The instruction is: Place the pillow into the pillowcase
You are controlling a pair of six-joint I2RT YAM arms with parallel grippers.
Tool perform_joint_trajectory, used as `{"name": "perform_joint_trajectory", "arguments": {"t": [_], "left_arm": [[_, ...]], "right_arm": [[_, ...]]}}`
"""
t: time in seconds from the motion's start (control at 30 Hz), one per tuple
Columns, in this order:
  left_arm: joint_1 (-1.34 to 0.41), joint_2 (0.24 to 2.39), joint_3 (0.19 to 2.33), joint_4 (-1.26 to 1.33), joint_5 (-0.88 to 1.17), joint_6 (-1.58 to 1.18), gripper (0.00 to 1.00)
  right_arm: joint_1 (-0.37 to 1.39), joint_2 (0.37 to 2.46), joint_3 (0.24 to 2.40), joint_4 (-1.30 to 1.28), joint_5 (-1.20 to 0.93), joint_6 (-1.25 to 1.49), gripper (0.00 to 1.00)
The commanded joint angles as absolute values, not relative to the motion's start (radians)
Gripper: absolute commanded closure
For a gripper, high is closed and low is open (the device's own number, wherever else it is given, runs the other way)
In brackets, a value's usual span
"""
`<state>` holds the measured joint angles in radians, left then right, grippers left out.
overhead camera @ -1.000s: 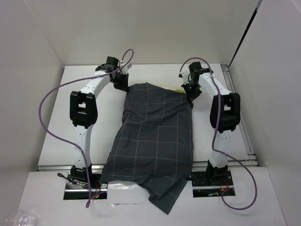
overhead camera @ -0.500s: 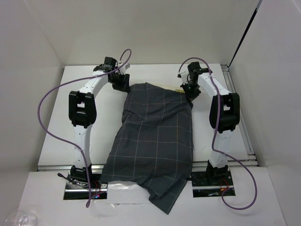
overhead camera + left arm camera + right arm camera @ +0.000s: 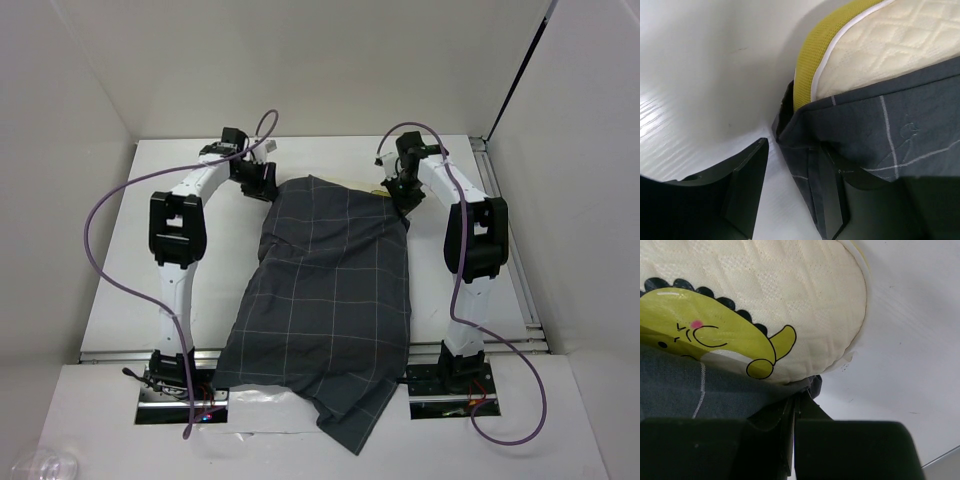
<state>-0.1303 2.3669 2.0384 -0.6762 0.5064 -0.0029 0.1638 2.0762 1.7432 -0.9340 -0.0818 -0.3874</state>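
Pillow point(image 3: 765, 290) lies nearly all inside the pillowcase point(image 3: 330, 300) in the middle of the table point(image 3: 225, 250); only its far end shows, toward the far edge. Right gripper point(image 3: 799, 395) pinches the hem; left gripper point(image 3: 795, 149) stands wide beside it. Left to do, I judge: covering that end.

White table point(image 3: 120, 260) boxed by plain white walls point(image 3: 330, 60).

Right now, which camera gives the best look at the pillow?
The right wrist view: there the pillow fills the upper half, quilted cream top and yellow cartoon print plain. The left wrist view shows one corner with its yellow band poking from the pillowcase. In the top view the pillowcase covers nearly all of it.
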Motion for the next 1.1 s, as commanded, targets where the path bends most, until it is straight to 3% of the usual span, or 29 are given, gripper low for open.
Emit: {"name": "perform_joint_trajectory", "arguments": {"t": [0.0, 0.17, 0.27, 0.37, 0.5, 0.73, 1.07], "left_arm": [[-0.111, 2.436, 2.075, -0.678, 0.705, -0.014, 0.42], [-0.092, 2.484, 2.088, -0.678, 0.856, -0.052, 0.49], [-0.092, 2.484, 2.079, -0.658, 0.882, -0.063, 0.83], [-0.092, 2.459, 2.042, -0.641, 0.859, -0.063, 1.0], [-0.071, 2.378, 2.004, -0.601, 0.819, -0.087, 1.0], [-0.071, 2.166, 2.026, -0.591, 0.479, -0.045, 1.0], [-0.095, 1.928, 2.026, -0.516, 0.197, 0.109, 1.0]], "right_arm": [[0.187, 2.066, 1.79, -0.946, -0.097, -0.39, 1.0], [0.187, 2.075, 1.81, -0.956, -0.097, -0.39, 1.0], [0.196, 2.085, 1.81, -0.965, -0.097, -0.39, 1.0], [0.196, 2.085, 1.819, -0.965, -0.097, -0.39, 1.0], [0.196, 2.094, 1.829, -0.965, -0.097, -0.399, 1.0], [0.196, 2.079, 1.894, -0.927, -0.136, -0.388, 1.0], [0.206, 1.95, 2.012, -0.726, -0.282, -0.316, 1.0]]}}
